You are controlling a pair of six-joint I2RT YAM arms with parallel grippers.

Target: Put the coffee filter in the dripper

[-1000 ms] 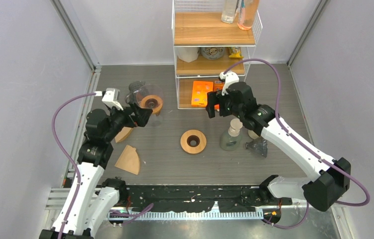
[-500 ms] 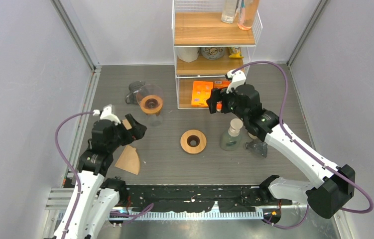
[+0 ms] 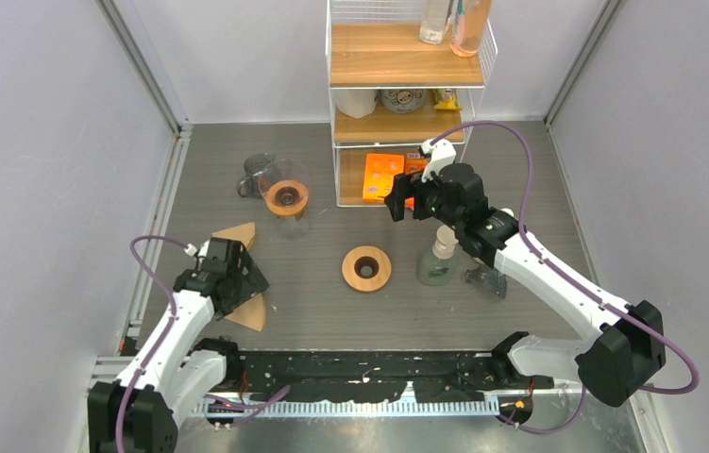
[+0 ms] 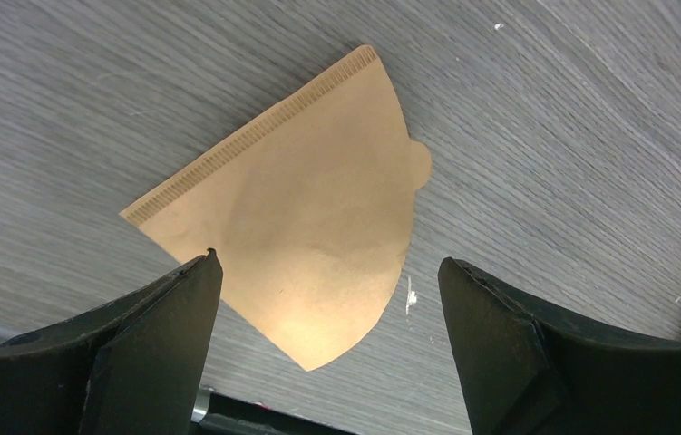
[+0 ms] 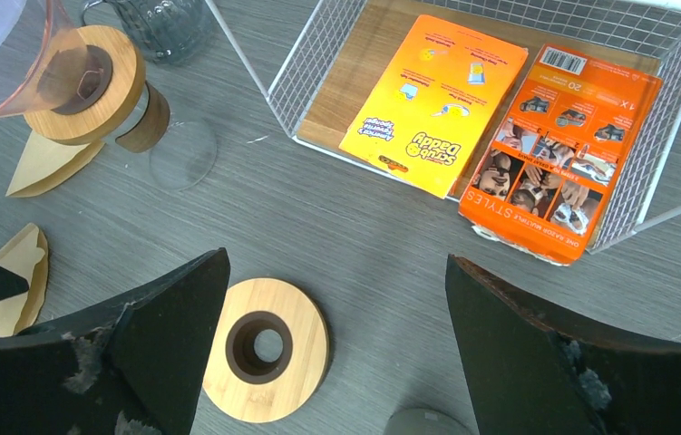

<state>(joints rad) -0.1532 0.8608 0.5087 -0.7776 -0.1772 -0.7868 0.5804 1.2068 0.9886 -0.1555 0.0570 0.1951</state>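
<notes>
A brown paper coffee filter (image 4: pixel 300 227) lies flat on the grey table, just below and between my left gripper's open fingers (image 4: pixel 327 261). In the top view this gripper (image 3: pixel 242 283) hangs over that filter (image 3: pixel 250 317) at the near left. A second filter (image 3: pixel 237 233) lies farther back. The dripper (image 3: pixel 286 194), a clear cone with a wooden collar, stands on a glass carafe at the back left and also shows in the right wrist view (image 5: pixel 73 86). My right gripper (image 3: pixel 405 203) is open and empty in the air near the shelf (image 5: pixel 336 256).
A wooden ring (image 3: pixel 366 268) lies mid-table, below my right gripper (image 5: pixel 267 349). A bottle (image 3: pixel 439 257) and a clear object (image 3: pixel 490 277) stand to its right. A wire shelf (image 3: pixel 405 94) with orange boxes (image 5: pixel 436 100) is at the back. A grey glass mug (image 3: pixel 256 172) stands behind the dripper.
My left arm has pulled back from beside the dripper toward the near left and lowered over the near filter, uncovering the far one. My right gripper stayed near the shelf, shifting only slightly.
</notes>
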